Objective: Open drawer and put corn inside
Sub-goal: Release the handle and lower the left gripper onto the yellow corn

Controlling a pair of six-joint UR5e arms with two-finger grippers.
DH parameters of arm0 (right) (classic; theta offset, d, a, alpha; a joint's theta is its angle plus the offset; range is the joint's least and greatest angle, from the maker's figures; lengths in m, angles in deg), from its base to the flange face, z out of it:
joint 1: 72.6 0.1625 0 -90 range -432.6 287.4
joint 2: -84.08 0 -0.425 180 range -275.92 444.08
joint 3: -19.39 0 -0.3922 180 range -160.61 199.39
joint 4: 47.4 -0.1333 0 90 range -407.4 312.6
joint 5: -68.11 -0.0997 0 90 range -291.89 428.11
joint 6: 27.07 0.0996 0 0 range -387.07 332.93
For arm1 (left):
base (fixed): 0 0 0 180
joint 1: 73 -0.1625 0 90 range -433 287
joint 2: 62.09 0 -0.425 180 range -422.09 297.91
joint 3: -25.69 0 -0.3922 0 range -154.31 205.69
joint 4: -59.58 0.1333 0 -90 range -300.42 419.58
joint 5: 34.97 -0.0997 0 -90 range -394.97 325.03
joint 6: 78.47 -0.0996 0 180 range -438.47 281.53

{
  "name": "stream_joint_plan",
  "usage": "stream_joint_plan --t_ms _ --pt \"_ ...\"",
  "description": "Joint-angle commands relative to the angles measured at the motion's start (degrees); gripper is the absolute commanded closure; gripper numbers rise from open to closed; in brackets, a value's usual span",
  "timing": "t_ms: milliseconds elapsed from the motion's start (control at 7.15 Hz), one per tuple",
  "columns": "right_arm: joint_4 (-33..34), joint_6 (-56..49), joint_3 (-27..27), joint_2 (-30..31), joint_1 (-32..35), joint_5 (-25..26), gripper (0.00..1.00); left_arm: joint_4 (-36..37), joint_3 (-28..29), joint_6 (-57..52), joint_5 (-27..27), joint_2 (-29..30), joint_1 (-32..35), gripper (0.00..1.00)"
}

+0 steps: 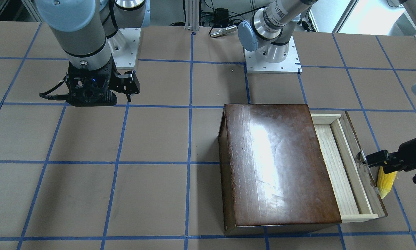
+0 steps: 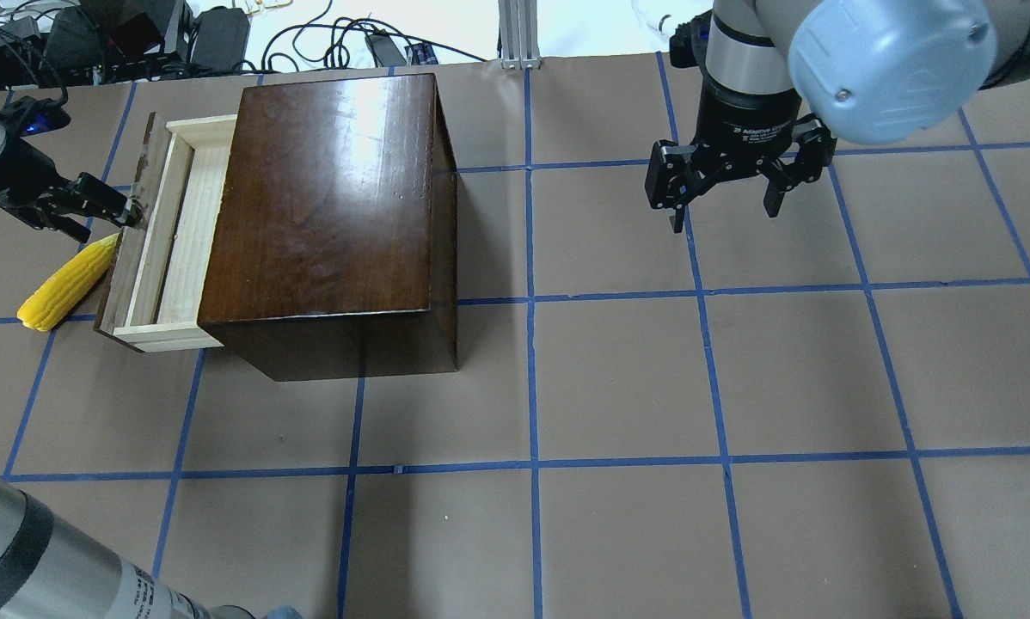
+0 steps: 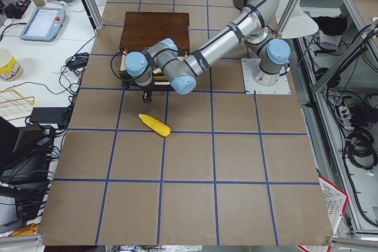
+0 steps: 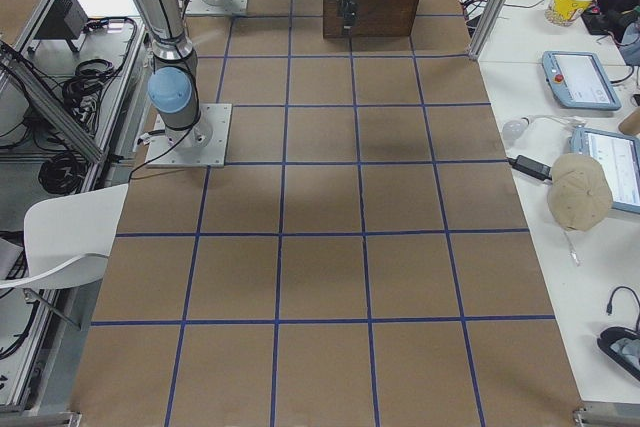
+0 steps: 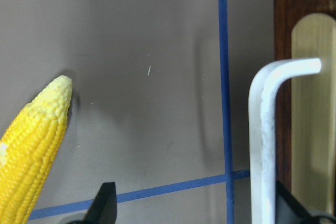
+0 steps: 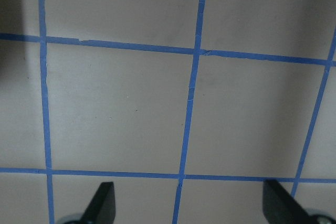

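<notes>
The drawer [image 2: 184,232] stands partly open; the left gripper [image 2: 107,212] is at its handle [image 5: 262,140], jaws spread around it. The corn [image 2: 64,284] lies on the tabletop just beside the drawer front. The right gripper [image 2: 723,215] hovers, jaws apart. Next, probably, the left arm backs off and grasps the corn

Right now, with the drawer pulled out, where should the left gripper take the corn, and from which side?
Grip the corn across its thick middle, coming straight down, fingers spanning its width. It lies flat on the table, apart from the drawer, and tapers toward one end, so the tip would likely slip.
</notes>
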Motion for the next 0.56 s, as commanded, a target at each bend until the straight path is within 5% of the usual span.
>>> stream_joint_plan --t_ms 0,419 --pt "0.0 0.0 0.0 0.0 0.0 0.0 0.0 -0.49 1.02 -0.23 -0.05 -0.18 0.0 0.0" --pt "0.0 0.0 0.0 0.0 0.0 0.0 0.0 -3.04 1.9 -0.41 -1.1 -2.55 -2.1 0.0"
